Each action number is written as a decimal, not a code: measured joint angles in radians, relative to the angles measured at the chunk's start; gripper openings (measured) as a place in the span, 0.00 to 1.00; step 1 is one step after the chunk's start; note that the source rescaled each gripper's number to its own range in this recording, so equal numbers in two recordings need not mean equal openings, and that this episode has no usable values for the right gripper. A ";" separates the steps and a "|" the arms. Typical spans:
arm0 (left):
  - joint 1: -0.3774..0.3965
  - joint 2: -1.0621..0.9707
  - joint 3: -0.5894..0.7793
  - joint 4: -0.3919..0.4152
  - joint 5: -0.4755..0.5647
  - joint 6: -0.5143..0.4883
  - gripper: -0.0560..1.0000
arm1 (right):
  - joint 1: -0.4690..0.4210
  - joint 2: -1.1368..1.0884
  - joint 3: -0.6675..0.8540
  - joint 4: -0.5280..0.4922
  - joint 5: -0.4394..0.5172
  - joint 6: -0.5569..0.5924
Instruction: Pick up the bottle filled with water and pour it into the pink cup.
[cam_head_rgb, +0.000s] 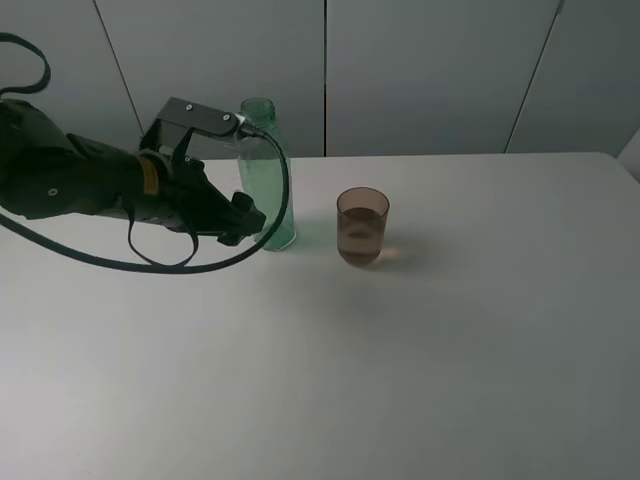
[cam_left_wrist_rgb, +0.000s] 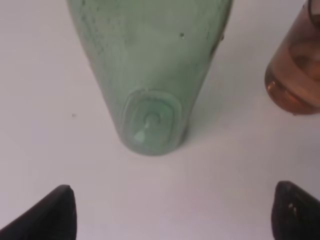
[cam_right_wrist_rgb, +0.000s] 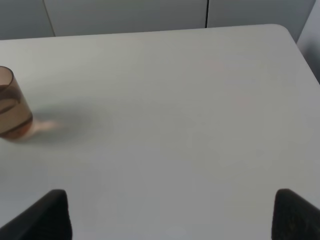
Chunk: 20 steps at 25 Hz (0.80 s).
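Note:
The green transparent bottle (cam_head_rgb: 266, 180) stands upright and capless on the white table (cam_head_rgb: 420, 360), left of centre. My left gripper (cam_head_rgb: 240, 221) is just to its left, close to its lower half. In the left wrist view the bottle (cam_left_wrist_rgb: 150, 75) rises just beyond the open gripper (cam_left_wrist_rgb: 172, 215), whose fingertips (cam_left_wrist_rgb: 50, 217) are spread wide with nothing between them. The pink cup (cam_head_rgb: 362, 226) stands a short way right of the bottle, with some liquid in it. It also shows as the cup (cam_left_wrist_rgb: 297, 65) and cup (cam_right_wrist_rgb: 11, 107). My right gripper (cam_right_wrist_rgb: 170, 215) is open over bare table.
A black cable (cam_head_rgb: 150, 262) loops from the left arm through the air in front of the bottle and back to the left. Grey wall panels (cam_head_rgb: 430, 70) stand behind the table's far edge. The table's right corner (cam_right_wrist_rgb: 285, 30) shows in the right wrist view.

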<state>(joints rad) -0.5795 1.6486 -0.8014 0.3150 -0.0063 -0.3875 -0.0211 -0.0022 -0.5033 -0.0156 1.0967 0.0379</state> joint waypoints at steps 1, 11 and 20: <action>-0.011 -0.052 0.000 -0.008 0.059 0.000 1.00 | 0.000 0.000 0.000 0.000 0.000 0.000; -0.051 -0.599 0.002 -0.037 0.589 -0.027 1.00 | 0.000 0.000 0.000 0.000 0.000 0.000; -0.022 -0.957 0.070 -0.058 0.992 -0.056 1.00 | 0.000 0.000 0.000 0.000 0.000 0.000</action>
<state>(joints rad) -0.6018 0.6911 -0.7312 0.2565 0.9857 -0.4434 -0.0211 -0.0022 -0.5033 -0.0156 1.0967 0.0379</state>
